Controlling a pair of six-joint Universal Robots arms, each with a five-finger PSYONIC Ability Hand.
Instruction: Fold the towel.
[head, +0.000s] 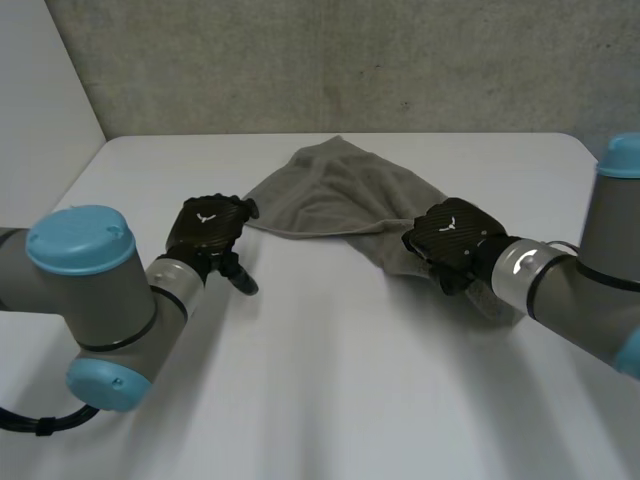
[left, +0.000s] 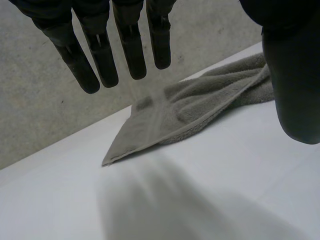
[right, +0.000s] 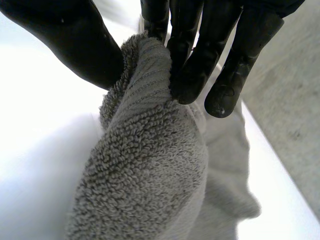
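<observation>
A grey towel (head: 335, 195) lies rumpled on the white table (head: 330, 380), stretched from the middle toward the right. My right hand (head: 452, 240) is at its right end, fingers and thumb pinching a bunched edge of the towel (right: 150, 150). My left hand (head: 207, 232) hovers just beside the towel's left corner with straight, spread fingers (left: 105, 55) and holds nothing. That flat corner of the towel (left: 145, 132) lies on the table beyond the fingertips, with the thumb (left: 295, 85) apart from it.
A grey concrete wall (head: 340, 60) runs behind the table's far edge. Bare white tabletop stretches in front of both hands and to the left of the towel.
</observation>
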